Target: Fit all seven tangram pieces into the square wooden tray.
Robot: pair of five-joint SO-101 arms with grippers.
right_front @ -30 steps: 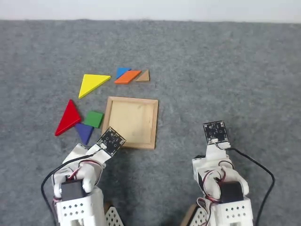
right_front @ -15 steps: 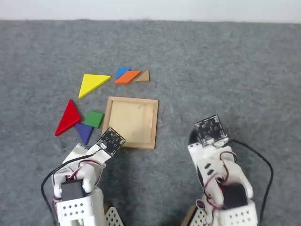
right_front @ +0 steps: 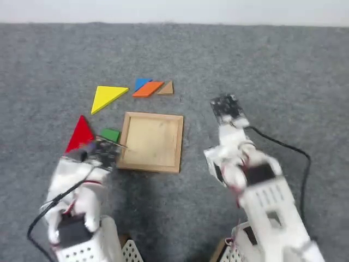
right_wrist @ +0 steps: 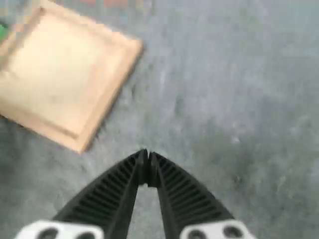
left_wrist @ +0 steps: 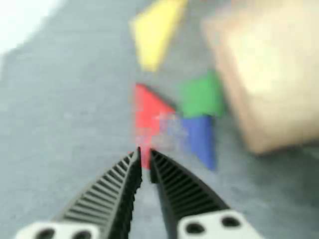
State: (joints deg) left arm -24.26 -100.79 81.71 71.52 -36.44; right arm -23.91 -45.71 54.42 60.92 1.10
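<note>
left jaws closed to a sliver, empty, tips pointing at the red triangle (left_wrist: 149, 112) just ahead, its long axis roughly in line with them; right jaws closed, empty, on the wooden tray's (right_wrist: 112, 94) far side from it; left jaws are nearer

A grey, short-pile carpet (right_front: 262, 71) covers the whole table surface, its fibres mottled in lighter and darker grey. Beyond the carpet's far edge runs a narrow, plain white band (right_front: 174, 11), meeting the carpet in a nearly straight line. The light is soft and even, and a broad, blurred shadow darkens the near part of the carpet.
</note>
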